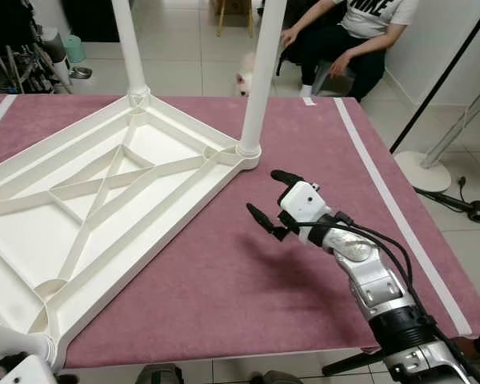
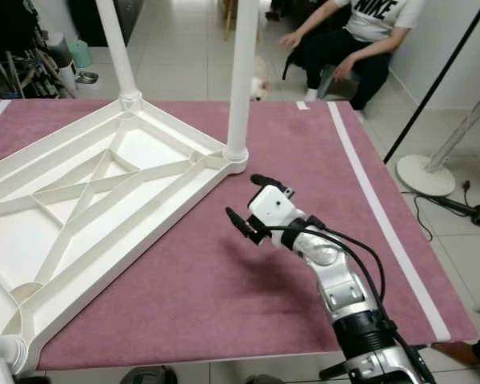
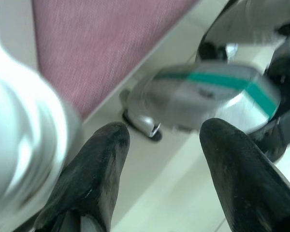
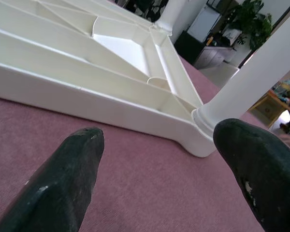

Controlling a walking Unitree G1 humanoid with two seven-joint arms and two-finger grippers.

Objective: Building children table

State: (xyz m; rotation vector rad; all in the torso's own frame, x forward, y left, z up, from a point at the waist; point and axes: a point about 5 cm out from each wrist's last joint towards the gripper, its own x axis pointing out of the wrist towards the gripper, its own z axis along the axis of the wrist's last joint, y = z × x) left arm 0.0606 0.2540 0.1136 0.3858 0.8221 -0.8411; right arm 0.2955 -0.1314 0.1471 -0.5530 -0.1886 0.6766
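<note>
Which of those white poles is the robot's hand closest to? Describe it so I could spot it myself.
On the maroon-covered work surface lies an upside-down white tabletop with crossed ribs. The leg you want stands upright in the corner socket nearest the right gripper, whose black fingers are open just short of it. The other upright leg stands at the far corner, further from the gripper.

table top (image 1: 88,200): white, cross-ribbed underside | legs (image 1: 260,80): white, standing on table top | cloth (image 1: 248,280) under table top: mauve, plain, white stripe (image 1: 400,216) along its right edge | right gripper (image 1: 274,200) above cloth beside table top: black fingers, white body, silver arm | floor (image 1: 184,56) beyond cloth: pale tiles
</note>
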